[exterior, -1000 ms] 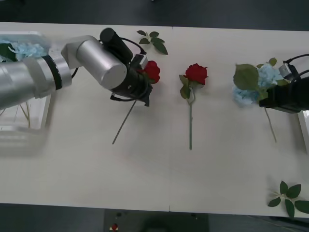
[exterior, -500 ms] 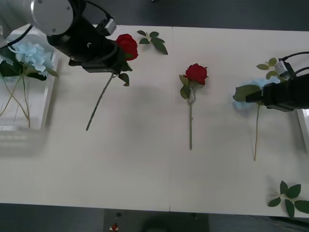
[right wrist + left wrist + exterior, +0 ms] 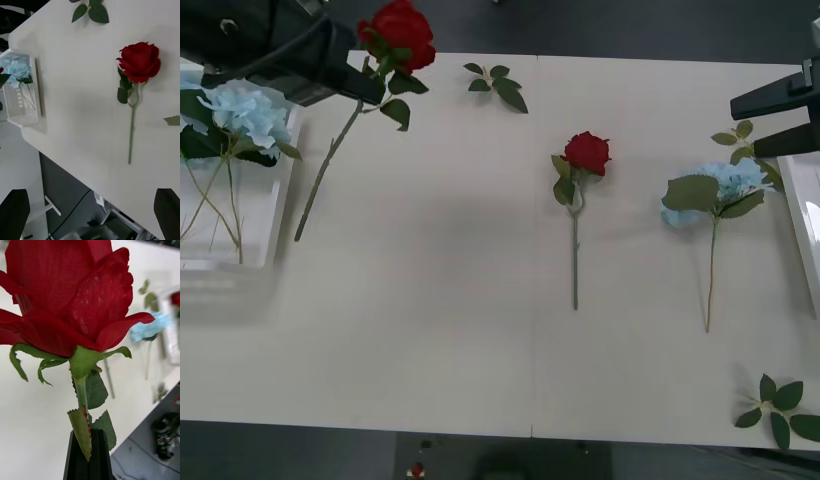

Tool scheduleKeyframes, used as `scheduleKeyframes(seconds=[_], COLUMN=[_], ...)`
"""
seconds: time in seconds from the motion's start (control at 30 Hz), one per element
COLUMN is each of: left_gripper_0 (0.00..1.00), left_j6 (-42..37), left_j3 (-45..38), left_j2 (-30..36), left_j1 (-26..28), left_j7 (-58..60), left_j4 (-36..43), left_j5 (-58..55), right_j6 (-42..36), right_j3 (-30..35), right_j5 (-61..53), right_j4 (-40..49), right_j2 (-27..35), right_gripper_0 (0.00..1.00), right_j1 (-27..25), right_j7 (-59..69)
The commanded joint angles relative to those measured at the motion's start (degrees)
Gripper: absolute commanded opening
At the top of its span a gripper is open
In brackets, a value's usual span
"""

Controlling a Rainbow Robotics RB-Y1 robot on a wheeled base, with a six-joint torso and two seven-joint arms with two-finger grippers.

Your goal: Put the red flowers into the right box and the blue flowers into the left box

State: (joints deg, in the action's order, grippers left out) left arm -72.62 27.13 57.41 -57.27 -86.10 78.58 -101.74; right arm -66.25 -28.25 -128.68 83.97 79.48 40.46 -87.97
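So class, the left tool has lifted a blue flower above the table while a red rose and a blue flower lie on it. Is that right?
Not quite. The left tool is shut on a red rose, not a blue flower; the left wrist view shows it clearly. The rest holds: another red rose and a blue flower lie on the table.

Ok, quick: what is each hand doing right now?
Left hand: closed on a red rose, lifted above the table.
Right hand: open, holding nothing, near the blue flower.
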Motion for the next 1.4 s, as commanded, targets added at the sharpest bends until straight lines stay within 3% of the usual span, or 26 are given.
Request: scheduleKeyframes(seconds=[0.03, 0.2, 0.57, 0.8, 1.4], left_gripper_0=[0.0, 0.0, 0.0, 0.0, 0.0], left_j6=[-1.47, -1.29, 4.77, 6.09, 13.3], left_j3=[-7.09, -14.65, -19.83, -19.83, -19.57], left_j2=[-1.86, -4.85, -13.03, -19.79, -33.77], left_j1=[1.81, 5.5, 9.98, 12.09, 12.36], left_j7=[-5.22, -11.81, -26.31, -31.14, -32.2], left_j4=[-0.18, 0.08, 0.17, 0.17, 0.17], left_j5=[-3.73, -7.77, -19.2, -21.75, -7.69], right_j6=[-3.98, -7.67, -7.05, -1.43, 20.46], right_j3=[-0.14, -0.14, 1.71, 1.71, 1.44], right_j5=[-2.45, -5.79, -7.82, -7.82, 0.01], right_j4=[1.11, 2.16, 3.75, 7.44, 17.63], right_j2=[-1.52, -5.21, -11.28, -14.79, -27.45], right_gripper_0=[0.97, 0.98, 0.99, 0.99, 0.99], right_j1=[0.67, 0.14, -2.5, -3.38, -6.98], right_j7=[-1.5, -3.17, -4.4, -3.87, -2.03])
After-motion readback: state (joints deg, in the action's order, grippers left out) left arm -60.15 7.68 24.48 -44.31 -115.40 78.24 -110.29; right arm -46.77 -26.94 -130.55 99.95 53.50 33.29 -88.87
